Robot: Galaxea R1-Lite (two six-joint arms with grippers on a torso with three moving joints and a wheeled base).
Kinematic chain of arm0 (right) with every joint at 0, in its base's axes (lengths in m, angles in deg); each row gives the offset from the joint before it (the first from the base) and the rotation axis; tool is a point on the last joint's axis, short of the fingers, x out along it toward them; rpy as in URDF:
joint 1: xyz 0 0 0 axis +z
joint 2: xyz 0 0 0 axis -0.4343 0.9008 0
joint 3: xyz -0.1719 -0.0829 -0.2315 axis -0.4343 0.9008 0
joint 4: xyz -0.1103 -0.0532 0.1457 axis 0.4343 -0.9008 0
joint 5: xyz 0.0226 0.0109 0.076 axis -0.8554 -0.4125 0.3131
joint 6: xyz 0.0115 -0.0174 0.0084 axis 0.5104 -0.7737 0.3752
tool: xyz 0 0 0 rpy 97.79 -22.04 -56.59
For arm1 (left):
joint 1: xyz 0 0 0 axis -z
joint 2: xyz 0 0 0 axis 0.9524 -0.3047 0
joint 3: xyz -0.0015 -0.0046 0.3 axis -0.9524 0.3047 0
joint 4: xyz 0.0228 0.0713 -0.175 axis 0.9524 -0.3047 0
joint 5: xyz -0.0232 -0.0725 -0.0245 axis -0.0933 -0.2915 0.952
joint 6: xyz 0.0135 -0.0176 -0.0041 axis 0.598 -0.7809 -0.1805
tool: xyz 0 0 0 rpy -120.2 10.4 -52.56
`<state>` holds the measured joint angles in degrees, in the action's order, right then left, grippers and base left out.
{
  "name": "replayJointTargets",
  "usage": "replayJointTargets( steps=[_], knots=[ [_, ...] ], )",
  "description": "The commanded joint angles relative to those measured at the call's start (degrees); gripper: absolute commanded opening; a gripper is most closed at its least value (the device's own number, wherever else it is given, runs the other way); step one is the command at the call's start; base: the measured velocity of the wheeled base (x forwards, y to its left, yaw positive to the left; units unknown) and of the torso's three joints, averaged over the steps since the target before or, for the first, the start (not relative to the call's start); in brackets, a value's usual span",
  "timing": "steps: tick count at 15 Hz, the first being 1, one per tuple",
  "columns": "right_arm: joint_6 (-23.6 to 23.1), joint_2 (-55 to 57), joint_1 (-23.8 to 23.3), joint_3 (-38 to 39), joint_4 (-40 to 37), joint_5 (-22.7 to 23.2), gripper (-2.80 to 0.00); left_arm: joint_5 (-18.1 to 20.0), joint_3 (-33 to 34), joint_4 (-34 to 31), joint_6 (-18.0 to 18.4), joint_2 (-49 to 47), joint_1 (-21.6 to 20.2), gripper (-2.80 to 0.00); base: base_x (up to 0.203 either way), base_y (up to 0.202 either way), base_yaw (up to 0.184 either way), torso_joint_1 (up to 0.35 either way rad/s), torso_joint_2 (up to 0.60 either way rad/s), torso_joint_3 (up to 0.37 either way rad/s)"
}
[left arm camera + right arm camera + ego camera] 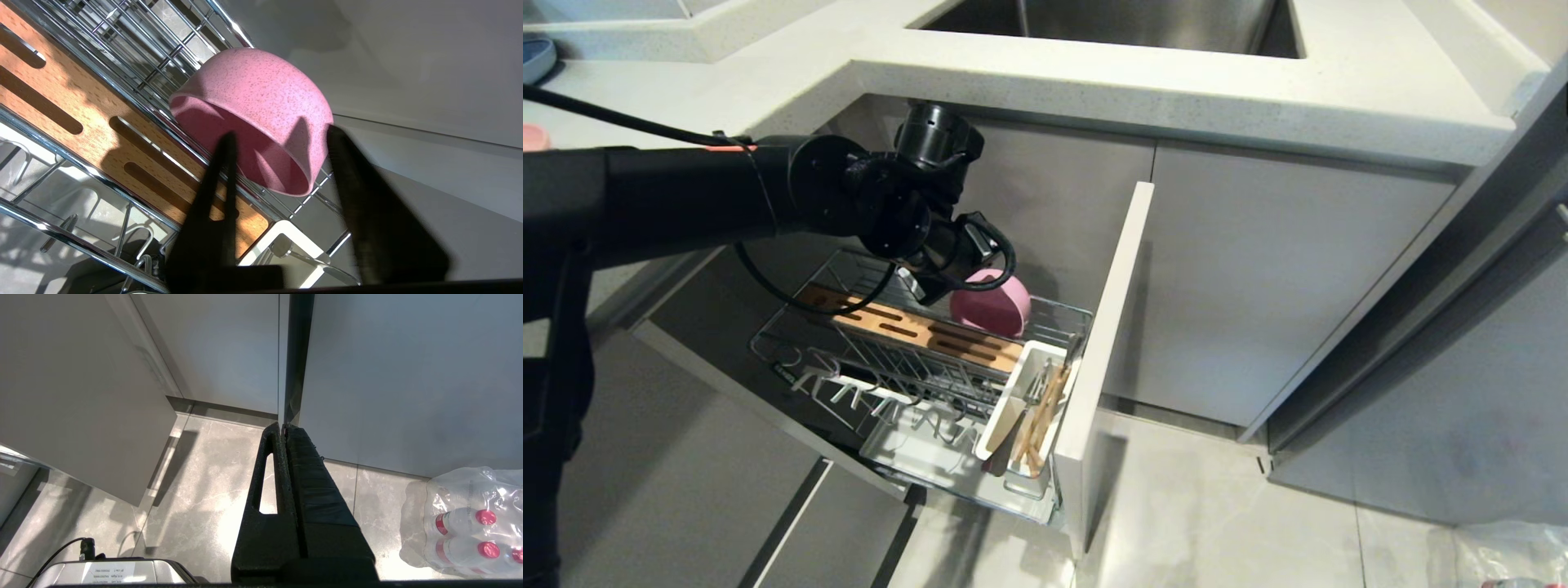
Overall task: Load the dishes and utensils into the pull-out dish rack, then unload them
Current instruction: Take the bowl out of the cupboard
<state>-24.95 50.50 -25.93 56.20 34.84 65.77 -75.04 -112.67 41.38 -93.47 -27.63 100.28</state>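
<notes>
Left gripper (280, 139), fingers spread, straddles the tilted pink bowl's (261, 102) rim in the rack (915, 359).

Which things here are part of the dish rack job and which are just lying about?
Job: pink bowl in the pull-out dish rack; chopsticks in the caddy; left end effector, open at the bowl.
Lying about: sink, bottled water pack, parked right end effector.

Rack (1045, 314) — bowl (996, 306) (tilted), chopsticks (1041, 420).

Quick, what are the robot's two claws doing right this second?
Left gripper: open, fingers straddling the pink bowl's rim in the dish rack, not clamped.
Right gripper: shut, empty, well above the floor.
</notes>
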Motion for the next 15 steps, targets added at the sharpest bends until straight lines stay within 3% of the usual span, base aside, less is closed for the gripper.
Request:
replayJointTargets(
  steps=[1,10,15],
  knots=[
    [0.0,0.0,0.0,0.1,0.0,0.0,-2.80,-0.2,0.0,-0.2,-0.4,-0.3,0.0,0.00,0.000,0.000,0.000,0.000,0.00,0.000],
    [0.1,0.0,0.0,0.1,0.0,0.0,-2.80,1.8,0.0,1.6,-1.3,-3.1,0.0,0.00,0.000,0.000,0.000,0.000,0.00,0.000],
    [0.0,0.0,0.0,0.1,0.0,0.0,-2.80,3.7,0.0,6.1,-0.3,-4.4,0.0,0.00,0.000,0.000,0.000,0.000,0.00,0.000]
  ],
)
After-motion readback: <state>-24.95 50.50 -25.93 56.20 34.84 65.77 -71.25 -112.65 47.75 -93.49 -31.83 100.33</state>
